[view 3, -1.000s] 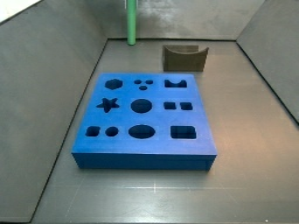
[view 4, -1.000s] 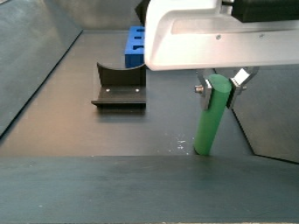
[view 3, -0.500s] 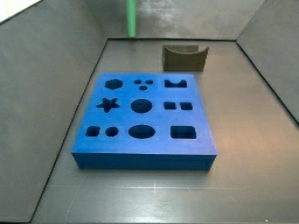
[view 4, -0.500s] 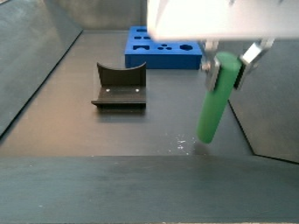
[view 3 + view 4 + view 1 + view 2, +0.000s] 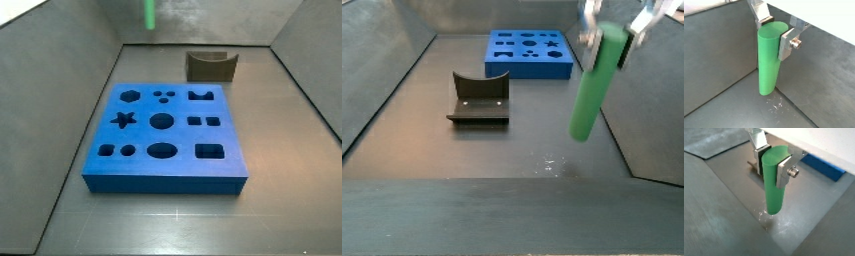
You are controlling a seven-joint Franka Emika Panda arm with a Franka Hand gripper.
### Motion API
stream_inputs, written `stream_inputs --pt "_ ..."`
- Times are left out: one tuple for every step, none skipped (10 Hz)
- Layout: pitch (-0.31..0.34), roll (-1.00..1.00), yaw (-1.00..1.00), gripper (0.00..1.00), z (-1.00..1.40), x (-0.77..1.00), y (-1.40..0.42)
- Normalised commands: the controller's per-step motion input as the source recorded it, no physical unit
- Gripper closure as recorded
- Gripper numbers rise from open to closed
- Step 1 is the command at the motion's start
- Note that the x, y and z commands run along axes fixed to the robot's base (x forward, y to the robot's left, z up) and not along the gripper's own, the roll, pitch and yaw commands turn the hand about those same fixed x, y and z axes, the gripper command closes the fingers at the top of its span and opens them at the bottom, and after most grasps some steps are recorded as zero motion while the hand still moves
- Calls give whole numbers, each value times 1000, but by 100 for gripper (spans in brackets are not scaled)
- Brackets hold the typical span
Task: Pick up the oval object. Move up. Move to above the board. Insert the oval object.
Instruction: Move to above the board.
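My gripper point(image 5: 775, 29) is shut on the oval object point(image 5: 769, 60), a bright green smooth peg that hangs upright between the silver fingers point(image 5: 783, 172) in both wrist views. In a side view the oval object point(image 5: 593, 85) is held clear above the floor near the right wall, with the gripper point(image 5: 620, 33) at its top. In a side view only the peg's lower end point(image 5: 148, 13) shows at the far back. The board point(image 5: 166, 136), a thick blue slab with dark cut-out holes, lies flat mid-floor; it also shows in a side view point(image 5: 532, 53) and a wrist view point(image 5: 824, 167).
The fixture point(image 5: 478, 98), a dark L-shaped bracket on a base plate, stands on the floor between the peg and the board; it also shows in a side view point(image 5: 211, 66). Grey walls close in the floor on both sides. Small scratches point(image 5: 551, 163) mark the floor below the peg.
The gripper has risen with the green peg held in it. The peg's lower end has lifted from the floor to well above it. Board and fixture have not moved.
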Motion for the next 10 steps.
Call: stream_inputs --pt "8 102 26 100 1000 -74 -195" --pt "24 102 21 100 1000 -72 -182" --pt "38 91 20 100 1000 -68 -167" --pt "50 87 18 100 1000 -62 -152" --pt "69 83 20 100 1000 -48 -127" --pt "80 73 21 100 1000 -37 -107" --pt "87 75 23 100 854 -21 -73" --pt "94 78 25 100 697 -11 -49" --pt "95 82 27 100 490 -5 -29" --pt "91 82 29 100 337 -6 -19"
